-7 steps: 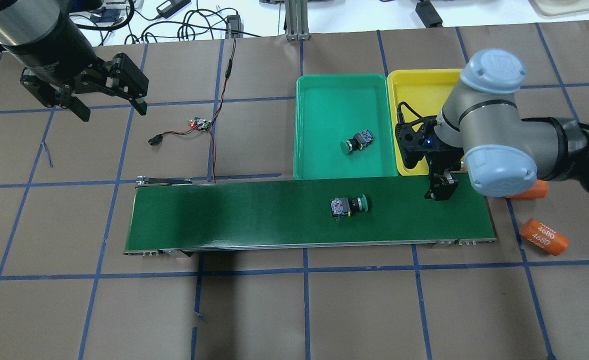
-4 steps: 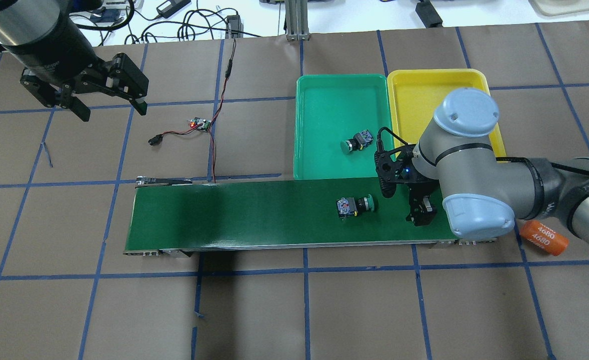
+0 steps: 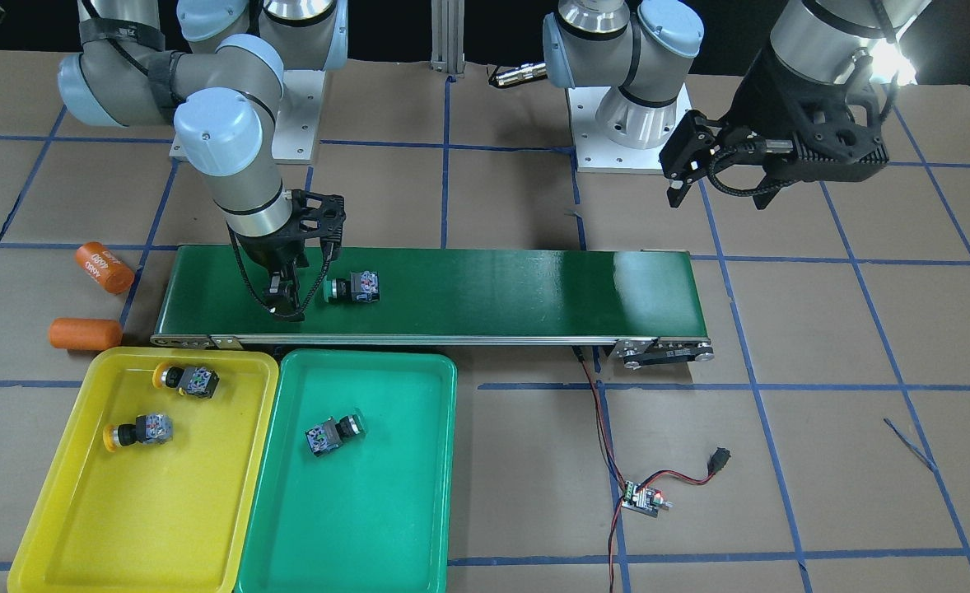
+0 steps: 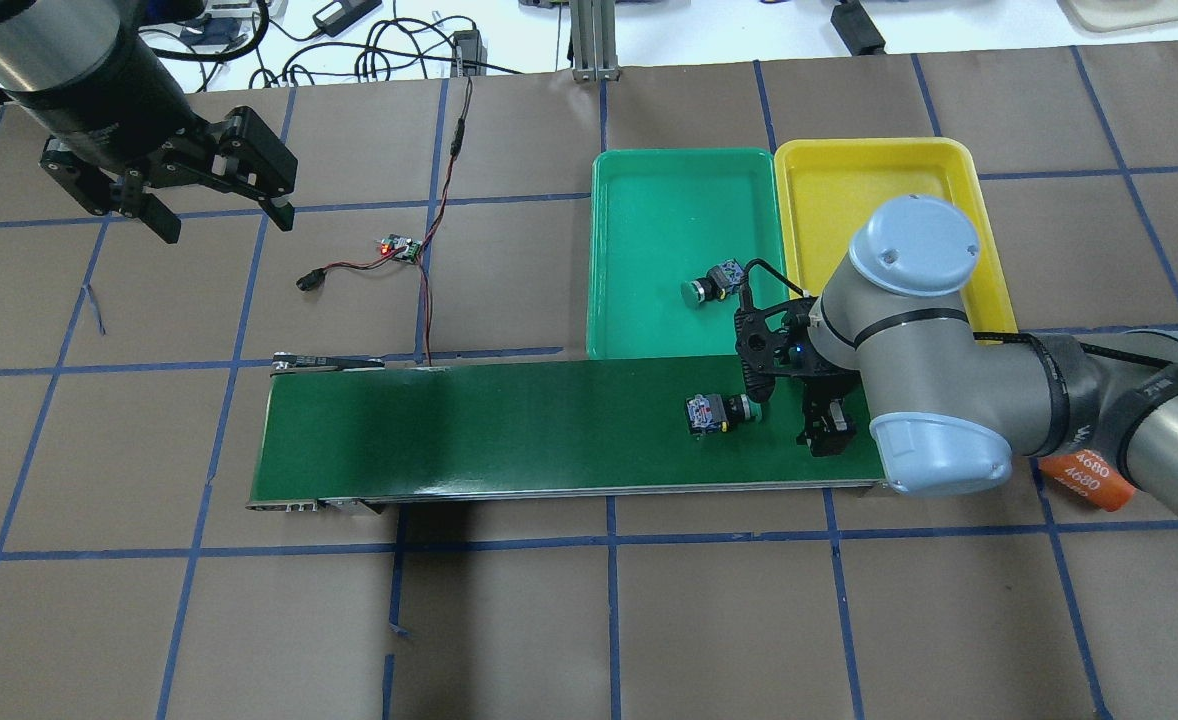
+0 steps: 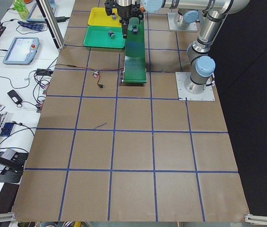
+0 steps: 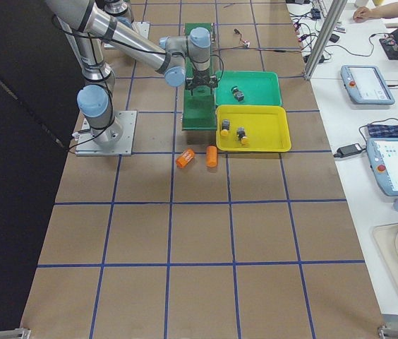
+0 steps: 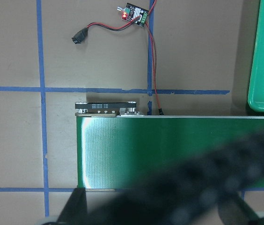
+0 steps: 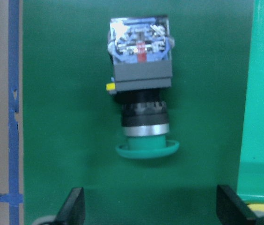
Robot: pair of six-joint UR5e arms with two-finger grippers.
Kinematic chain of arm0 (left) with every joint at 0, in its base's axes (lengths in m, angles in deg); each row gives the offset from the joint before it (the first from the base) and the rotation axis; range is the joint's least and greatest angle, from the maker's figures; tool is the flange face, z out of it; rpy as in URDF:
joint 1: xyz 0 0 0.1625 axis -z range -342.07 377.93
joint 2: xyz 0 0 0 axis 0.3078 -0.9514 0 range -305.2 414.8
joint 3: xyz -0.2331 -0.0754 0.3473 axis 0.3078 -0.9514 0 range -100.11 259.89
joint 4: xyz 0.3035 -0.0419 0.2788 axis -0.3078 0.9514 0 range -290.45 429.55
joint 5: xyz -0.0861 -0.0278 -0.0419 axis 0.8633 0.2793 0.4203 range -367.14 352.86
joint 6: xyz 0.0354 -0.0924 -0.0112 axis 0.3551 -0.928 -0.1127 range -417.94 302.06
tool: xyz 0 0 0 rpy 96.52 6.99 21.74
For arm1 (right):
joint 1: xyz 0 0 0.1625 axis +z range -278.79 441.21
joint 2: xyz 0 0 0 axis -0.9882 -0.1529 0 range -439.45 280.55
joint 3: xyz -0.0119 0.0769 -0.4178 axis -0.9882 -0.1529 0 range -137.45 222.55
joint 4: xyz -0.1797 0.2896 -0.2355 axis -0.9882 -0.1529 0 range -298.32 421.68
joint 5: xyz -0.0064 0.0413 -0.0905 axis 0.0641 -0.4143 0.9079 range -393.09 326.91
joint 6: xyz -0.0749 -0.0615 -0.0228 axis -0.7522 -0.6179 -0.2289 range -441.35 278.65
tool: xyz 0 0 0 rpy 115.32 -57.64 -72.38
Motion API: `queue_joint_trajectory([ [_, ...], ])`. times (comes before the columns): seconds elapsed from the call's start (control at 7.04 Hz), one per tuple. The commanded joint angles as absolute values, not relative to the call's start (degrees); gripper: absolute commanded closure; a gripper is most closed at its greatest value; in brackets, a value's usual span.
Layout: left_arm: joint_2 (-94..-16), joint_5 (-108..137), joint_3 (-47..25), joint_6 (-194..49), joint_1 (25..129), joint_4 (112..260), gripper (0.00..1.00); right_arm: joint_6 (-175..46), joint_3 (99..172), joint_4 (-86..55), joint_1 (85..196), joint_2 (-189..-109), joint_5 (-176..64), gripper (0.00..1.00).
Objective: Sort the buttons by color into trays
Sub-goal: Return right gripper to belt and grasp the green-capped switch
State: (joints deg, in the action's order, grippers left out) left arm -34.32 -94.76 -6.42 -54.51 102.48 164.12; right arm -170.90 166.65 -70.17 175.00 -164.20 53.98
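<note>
Brown paper gridded with blue tape covers the tabletop (image 4: pixel 549 620). On its dark green belt (image 4: pixel 499 430) lies a green button (image 4: pixel 721 411), just beside the released right tool (image 8: pixel 150 201); the left tool (image 4: pixel 229 228) hangs released, well apart.

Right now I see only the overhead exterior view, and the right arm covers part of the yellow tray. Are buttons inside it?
Observer: Yes. In the yellow tray the front-facing view shows one yellow button and a second yellow button.
Operator: Is the right gripper open?
Observer: Yes. Its wrist view shows the fingertips spread wide, the green button lying untouched on the belt ahead of them.
Operator: Anything else hidden by that arm?
Observer: A plain orange cylinder lies beside the yellow tray.
</note>
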Motion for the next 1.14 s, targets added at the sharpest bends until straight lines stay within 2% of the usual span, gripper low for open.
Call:
queue_joint_trajectory([
  [0.0, -34.3, -94.8, -6.3, -54.5, 102.5, 164.1, 0.00, -168.4, 166.7, -70.4, 177.6, -164.0, 54.0, 0.00],
  [0.43, -34.3, -94.8, -6.4, -54.5, 102.5, 164.1, 0.00, -167.7, 166.7, -70.3, 178.3, -164.0, 54.0, 0.00],
  [0.57, -34.3, -94.8, -6.3, -54.5, 102.5, 164.1, 0.00, -167.7, 166.7, -70.4, 178.3, -164.0, 54.0, 0.10],
  [0.71, -34.3, -94.8, -6.3, -54.5, 102.5, 164.1, 0.00, -168.0, 166.5, -70.4, 178.3, -164.0, 54.0, 0.35],
  [0.99, -34.3, -94.8, -6.3, -54.5, 102.5, 164.1, 0.00, -168.2, 166.6, -71.6, 178.3, -164.0, 56.3, 0.76],
])
